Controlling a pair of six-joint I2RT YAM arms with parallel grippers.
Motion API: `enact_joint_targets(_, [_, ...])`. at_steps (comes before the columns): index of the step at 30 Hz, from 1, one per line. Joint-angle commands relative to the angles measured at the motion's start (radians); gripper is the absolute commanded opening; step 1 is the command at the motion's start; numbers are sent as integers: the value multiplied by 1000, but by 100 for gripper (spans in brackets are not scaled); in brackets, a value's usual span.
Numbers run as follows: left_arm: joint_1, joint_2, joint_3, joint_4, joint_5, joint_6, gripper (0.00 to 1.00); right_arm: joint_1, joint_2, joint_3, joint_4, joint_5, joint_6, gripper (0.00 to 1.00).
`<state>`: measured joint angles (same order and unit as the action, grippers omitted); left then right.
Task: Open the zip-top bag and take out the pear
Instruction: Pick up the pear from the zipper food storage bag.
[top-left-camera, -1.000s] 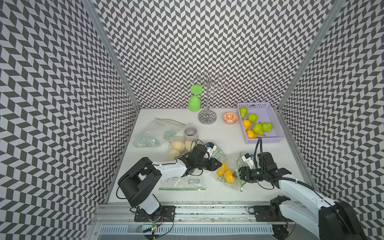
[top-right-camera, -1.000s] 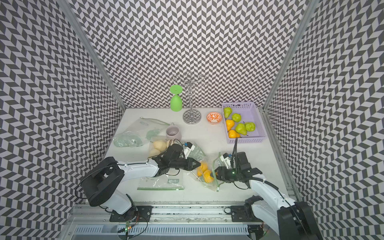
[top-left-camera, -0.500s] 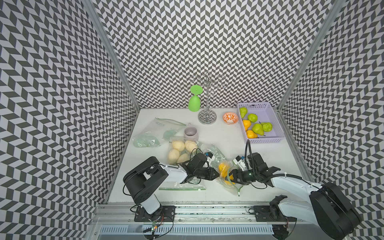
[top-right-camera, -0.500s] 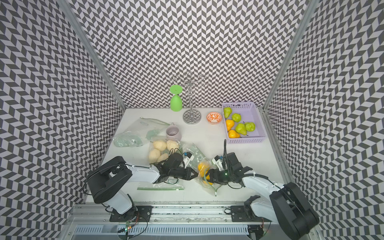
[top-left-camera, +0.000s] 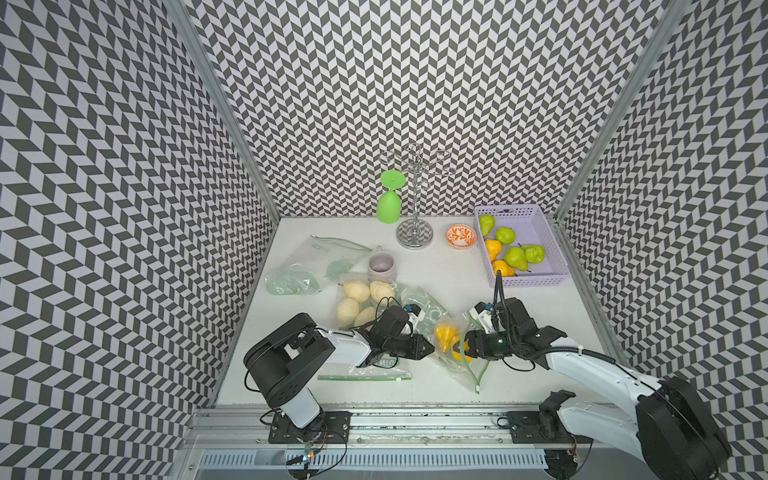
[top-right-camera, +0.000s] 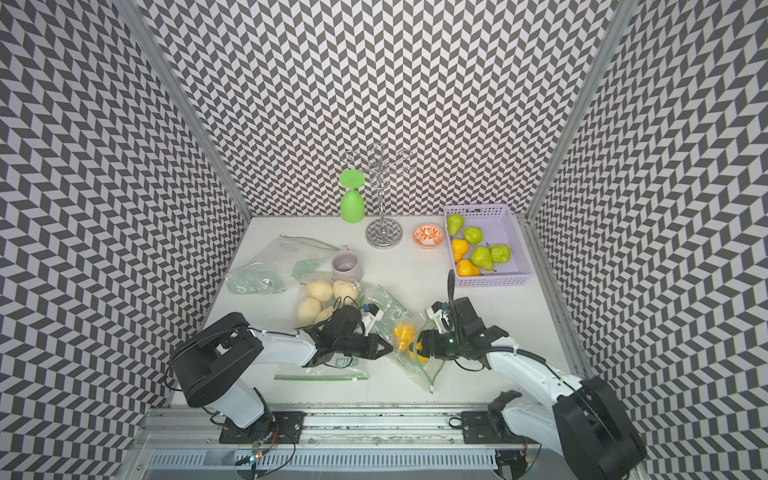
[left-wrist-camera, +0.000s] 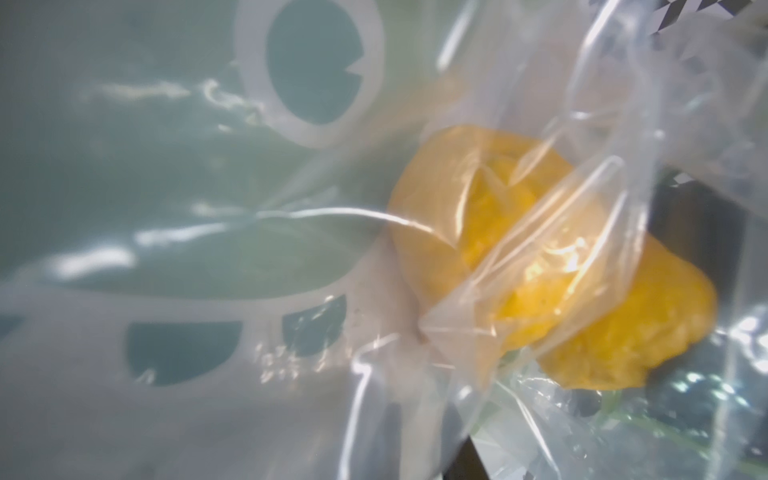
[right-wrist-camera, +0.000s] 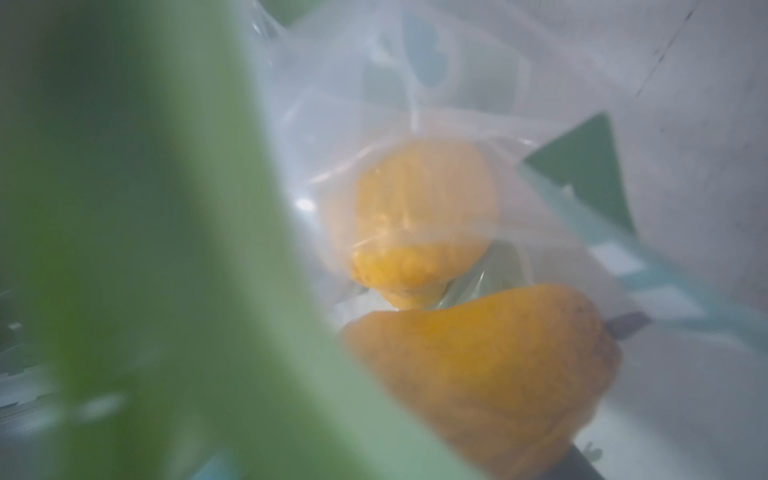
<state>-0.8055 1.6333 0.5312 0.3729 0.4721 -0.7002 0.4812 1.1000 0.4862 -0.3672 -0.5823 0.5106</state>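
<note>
Two orange pears (top-left-camera: 444, 334) lie inside the zip-top bag (top-left-camera: 451, 368) on the table (top-left-camera: 449, 282). The left pincer (top-left-camera: 429, 347), narrow, pinches the bag's film; the right pincer (top-left-camera: 467, 348) reaches into the bag's mouth, its gape wide.

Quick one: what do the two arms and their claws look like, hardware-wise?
Both arms match: left arm and right arm have white links between bulky black joint housings. The left claw and right claw are black, with loose black cables looping over the wrists. A small green light glows on the right wrist.
</note>
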Motion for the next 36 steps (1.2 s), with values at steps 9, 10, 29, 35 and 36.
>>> enact_joint_targets(9, [86, -20, 27, -40, 17, 62, 21, -10, -110, 298, -435, 449, -26, 60])
enact_joint_targets(10, [89, -16, 34, -44, 19, 65, 21, -16, -116, 309, -416, 412, -26, 61])
enact_joint_targets(29, [117, -45, 328, -189, 40, 113, 24, -19, 90, 51, -46, -233, -86, 64])
enact_joint_targets(35, [112, 137, 368, -137, 67, 102, 23, -19, 69, 118, -186, -214, -161, 67])
enact_joint_targets(36, [112, 154, 356, -127, 70, 99, 23, -20, 70, 131, -208, -200, -173, 67])
